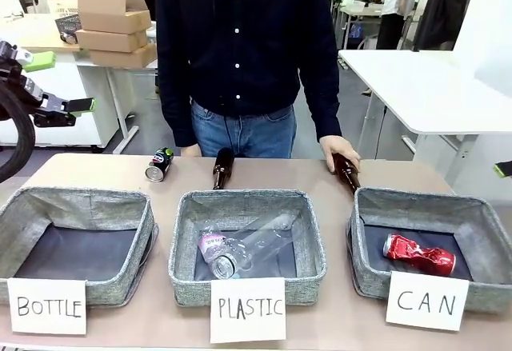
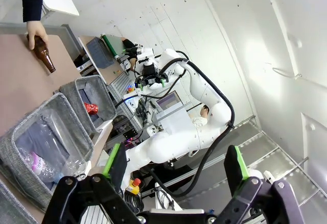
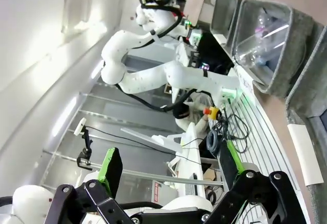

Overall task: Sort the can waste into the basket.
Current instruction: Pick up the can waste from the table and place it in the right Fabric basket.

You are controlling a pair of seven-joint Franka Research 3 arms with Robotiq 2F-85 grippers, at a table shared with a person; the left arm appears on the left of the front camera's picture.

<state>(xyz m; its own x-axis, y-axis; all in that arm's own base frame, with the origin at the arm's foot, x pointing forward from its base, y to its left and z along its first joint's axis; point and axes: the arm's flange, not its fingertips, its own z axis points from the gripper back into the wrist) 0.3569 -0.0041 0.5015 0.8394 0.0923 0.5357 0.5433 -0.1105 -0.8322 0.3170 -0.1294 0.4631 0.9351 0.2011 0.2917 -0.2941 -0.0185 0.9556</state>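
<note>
The dark can [image 1: 160, 165] lies on its side on the table just beyond the BOTTLE basket [image 1: 80, 197], its long axis running roughly from robot to person. The red can [image 1: 418, 254] lies in the CAN basket [image 1: 424, 199] at the far right. The left gripper [image 1: 62, 83] hangs raised up and to the dark can's left, fingers wide and empty, and looks the nearer; the right gripper [image 3: 168, 168] is equally wide and empty.
</note>
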